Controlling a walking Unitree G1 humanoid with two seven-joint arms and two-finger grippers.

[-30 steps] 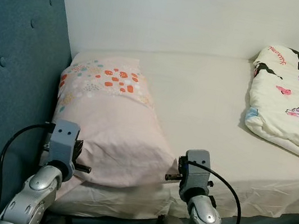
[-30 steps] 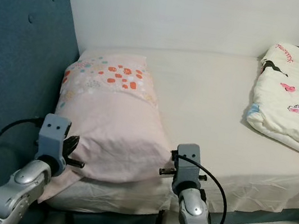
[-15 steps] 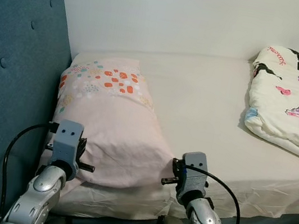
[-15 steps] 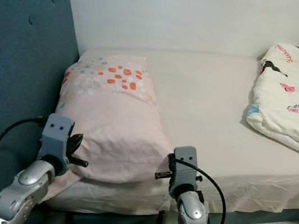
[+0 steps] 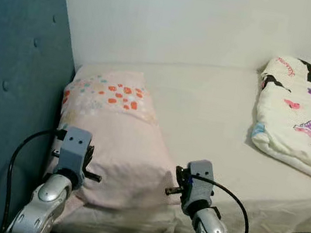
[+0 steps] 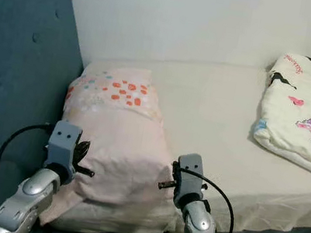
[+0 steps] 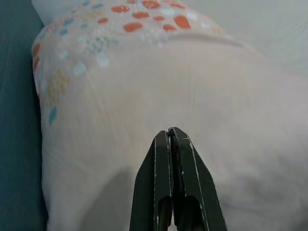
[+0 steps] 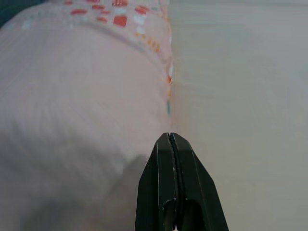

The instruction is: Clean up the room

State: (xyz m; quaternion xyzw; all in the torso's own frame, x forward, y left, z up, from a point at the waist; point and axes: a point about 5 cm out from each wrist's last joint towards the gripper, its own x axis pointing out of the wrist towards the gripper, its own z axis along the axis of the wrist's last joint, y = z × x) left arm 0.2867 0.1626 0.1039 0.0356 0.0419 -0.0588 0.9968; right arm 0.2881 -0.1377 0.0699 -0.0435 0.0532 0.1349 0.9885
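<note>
Camera view tips up a bit compared to a second ago, so the whole bed sits lower in frame, that's the head moving, not the stuff. Real change: both arms rise. The left gripper (image 5: 85, 154) now sits higher over the pink pillow (image 5: 117, 140), right at its near left edge, and the right gripper (image 5: 180, 176) closes in on the pillow's near right corner, about touching it now. Both sets of fingers are pressed together.

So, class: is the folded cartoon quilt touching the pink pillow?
Apart. The left eye view shows bare sheet between the pillow and the quilt.
</note>
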